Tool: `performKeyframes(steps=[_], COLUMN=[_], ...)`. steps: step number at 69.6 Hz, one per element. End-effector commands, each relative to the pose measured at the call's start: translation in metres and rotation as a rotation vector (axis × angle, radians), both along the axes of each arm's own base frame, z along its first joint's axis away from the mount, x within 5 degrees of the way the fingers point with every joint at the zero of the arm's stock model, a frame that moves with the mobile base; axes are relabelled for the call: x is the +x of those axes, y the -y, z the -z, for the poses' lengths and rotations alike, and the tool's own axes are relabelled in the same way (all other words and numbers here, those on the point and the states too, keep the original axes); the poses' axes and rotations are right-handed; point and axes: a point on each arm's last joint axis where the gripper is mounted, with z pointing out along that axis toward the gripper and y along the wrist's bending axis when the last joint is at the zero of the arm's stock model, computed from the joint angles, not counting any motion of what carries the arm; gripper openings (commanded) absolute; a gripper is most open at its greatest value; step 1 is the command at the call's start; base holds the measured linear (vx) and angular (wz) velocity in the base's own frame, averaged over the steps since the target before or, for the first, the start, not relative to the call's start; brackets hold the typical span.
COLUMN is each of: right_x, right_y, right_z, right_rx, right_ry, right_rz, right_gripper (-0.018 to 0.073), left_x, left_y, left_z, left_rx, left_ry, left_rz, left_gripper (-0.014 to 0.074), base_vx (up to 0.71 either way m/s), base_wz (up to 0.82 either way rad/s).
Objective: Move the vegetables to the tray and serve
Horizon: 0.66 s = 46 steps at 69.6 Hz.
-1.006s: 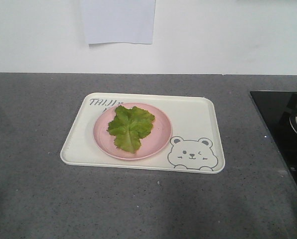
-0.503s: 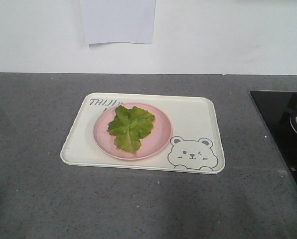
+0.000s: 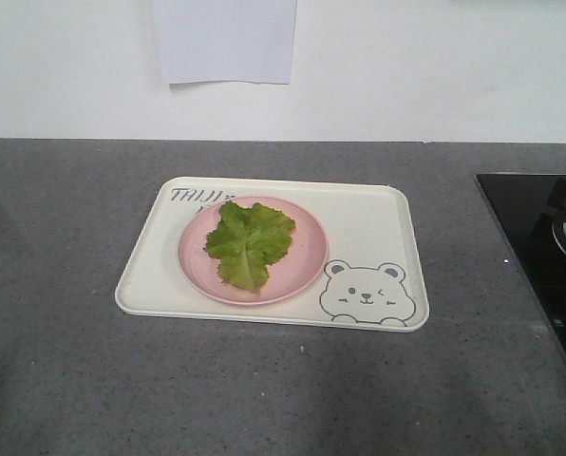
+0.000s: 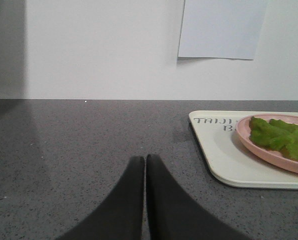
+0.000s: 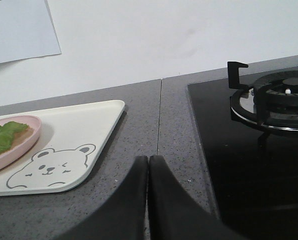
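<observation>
A green crinkly lettuce leaf, the vegetables (image 3: 249, 242), lies on a round pink plate (image 3: 307, 249), and the plate stands on the cream-white tray (image 3: 368, 228) with a bear drawing. In the left wrist view the vegetables (image 4: 281, 137) and the tray (image 4: 226, 160) show at the right; my left gripper (image 4: 145, 159) is shut and empty over the counter, left of the tray. My right gripper (image 5: 148, 159) is shut and empty too, over the counter between the tray (image 5: 84, 125) and the hob. Neither gripper shows in the front view.
A black glass hob (image 3: 539, 247) with a burner grate (image 5: 269, 100) sits at the right. A sheet of paper (image 3: 224, 40) hangs on the white wall behind. The grey counter (image 3: 65, 218) runs all round the tray.
</observation>
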Motion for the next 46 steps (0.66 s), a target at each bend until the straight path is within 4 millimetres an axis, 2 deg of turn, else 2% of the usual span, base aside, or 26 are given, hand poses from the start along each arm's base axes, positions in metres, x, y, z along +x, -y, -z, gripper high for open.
performKeyframes(steps=[1,46], right_x=[0.0003,0.0003], right_y=[-0.0006,-0.0006], right_z=[-0.0056,-0.0056], right_rx=[-0.006,-0.006], right_ry=[0.076,0.076], right_rz=[-0.007,-0.007], right_gripper=[-0.0001,-0.0001], left_x=[-0.0003,-0.0003], left_y=[-0.0005,-0.0005], left_z=[-0.0046,-0.0046], left_rx=[-0.013,-0.013], left_ry=[0.068,0.068], left_rz=[-0.006,-0.006], left_gripper=[-0.0007,-0.0007], base_vx=[0.0,0.0], base_wz=[0.0,0.0])
